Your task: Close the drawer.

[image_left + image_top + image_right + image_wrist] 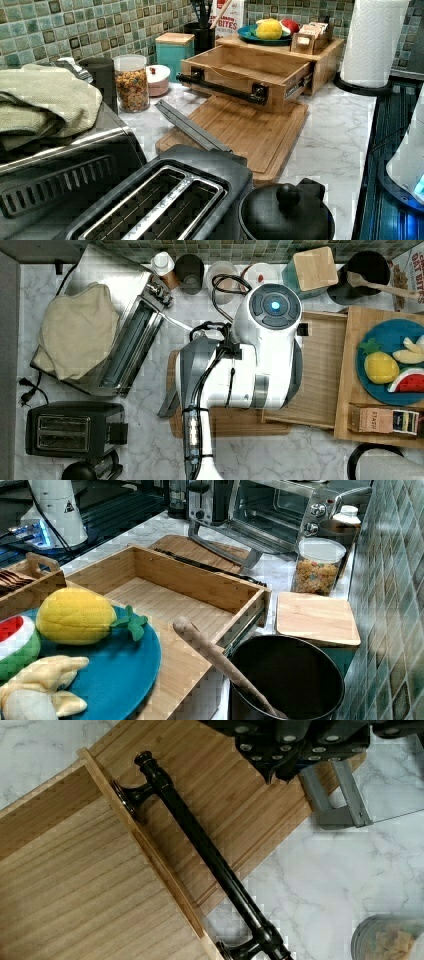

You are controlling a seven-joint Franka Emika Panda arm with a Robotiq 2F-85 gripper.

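Your arm (pixel 260 355) sits dead centre of the top view, its white body hanging over the counter and covering the near end of the drawer (pixel 320 365). That drawer is pulled well out of its bamboo cabinet (pixel 350 425), centre-right in the top view and upper middle in the left view, hanging open over the cutting board (pixel 250 132).

In the wrist view the gripper (pixel 295 745) shows as dark hardware at the upper edge, just beside the drawer's black bar handle (pixel 200 840) and apart from it, above the board. The fingers are together.

Count with me, biggest first: one toaster oven (pixel 125 335) with one cloth (pixel 75 330) on top in the upper left of the top view, one black toaster (pixel 70 427) at lower left, one blue plate (pixel 385 337) of toy fruit at the right edge, one cereal jar (pixel 131 82), one teal canister (pixel 174 50).
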